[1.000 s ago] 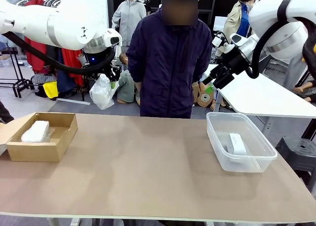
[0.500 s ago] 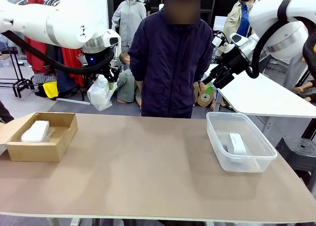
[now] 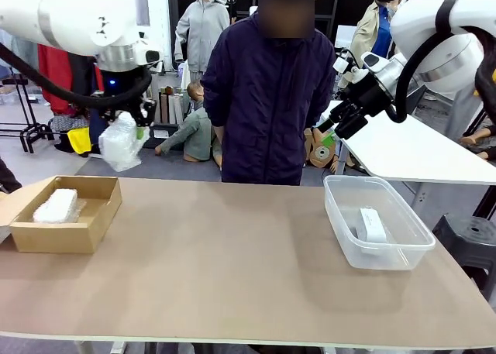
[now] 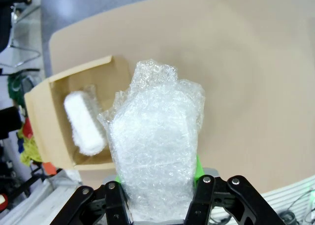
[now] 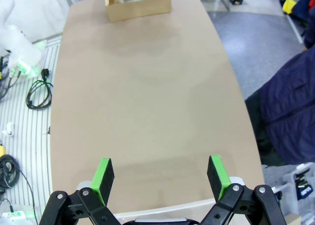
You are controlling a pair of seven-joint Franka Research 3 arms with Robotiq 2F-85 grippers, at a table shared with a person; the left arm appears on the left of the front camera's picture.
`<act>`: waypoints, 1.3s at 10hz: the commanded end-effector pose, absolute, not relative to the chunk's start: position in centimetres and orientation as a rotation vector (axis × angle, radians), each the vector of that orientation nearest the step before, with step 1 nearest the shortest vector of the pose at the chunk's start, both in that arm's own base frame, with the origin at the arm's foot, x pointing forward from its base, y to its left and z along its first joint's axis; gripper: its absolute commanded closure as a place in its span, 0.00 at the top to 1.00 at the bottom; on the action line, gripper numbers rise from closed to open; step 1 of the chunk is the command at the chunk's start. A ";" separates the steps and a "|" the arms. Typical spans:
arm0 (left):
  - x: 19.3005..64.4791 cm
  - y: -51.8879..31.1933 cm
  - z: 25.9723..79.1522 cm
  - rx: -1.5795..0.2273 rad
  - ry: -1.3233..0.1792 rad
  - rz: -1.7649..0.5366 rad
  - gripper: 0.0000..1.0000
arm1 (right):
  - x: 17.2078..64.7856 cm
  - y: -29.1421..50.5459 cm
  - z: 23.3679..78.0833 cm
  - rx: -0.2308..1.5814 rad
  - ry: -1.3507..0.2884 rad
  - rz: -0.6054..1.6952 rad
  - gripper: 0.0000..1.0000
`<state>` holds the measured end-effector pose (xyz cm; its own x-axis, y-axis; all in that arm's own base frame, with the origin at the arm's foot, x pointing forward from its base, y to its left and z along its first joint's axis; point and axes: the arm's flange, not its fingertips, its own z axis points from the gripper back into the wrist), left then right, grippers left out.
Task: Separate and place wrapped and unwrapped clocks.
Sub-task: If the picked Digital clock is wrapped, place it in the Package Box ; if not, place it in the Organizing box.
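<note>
Table: bare tan top between a cardboard box at the robot's left and a clear plastic bin at its right.
Box contents: one wrapped clock, a lumpy white bundle, lies inside; the left wrist view sees it off to one side in the open box.
Bin contents: the unwrapped clock, a smooth white block, lies on the bin's floor.
Left gripper: raised above the table's far edge, near the box's far corner, fingers pinching a second bundle.
Held bundle: bubble wrap, clamped at its upper end between the green pads; from the front it hangs below the gripper.
Left wrist view adds: the bubble texture and the box below to one side.
Right gripper: fingers spread wide with nothing between them; from the front it is high beyond the bin.
Right wrist view adds: the table's length with the box at its far end.
Person: dark jacket, standing at the far side.
</note>
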<state>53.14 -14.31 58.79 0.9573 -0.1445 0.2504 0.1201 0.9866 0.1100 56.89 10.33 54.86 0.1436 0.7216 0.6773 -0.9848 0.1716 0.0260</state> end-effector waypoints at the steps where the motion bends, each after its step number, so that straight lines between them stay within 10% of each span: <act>1: 51.8 -11.7 57.0 0.126 -0.295 -0.089 0.00 | 56.9 10.4 54.9 0.538 -0.600 1.320 1.00; 13: 53.3 -3.2 49.6 0.073 -0.338 -0.085 0.00 | 56.9 10.4 54.9 0.538 -0.600 1.320 1.00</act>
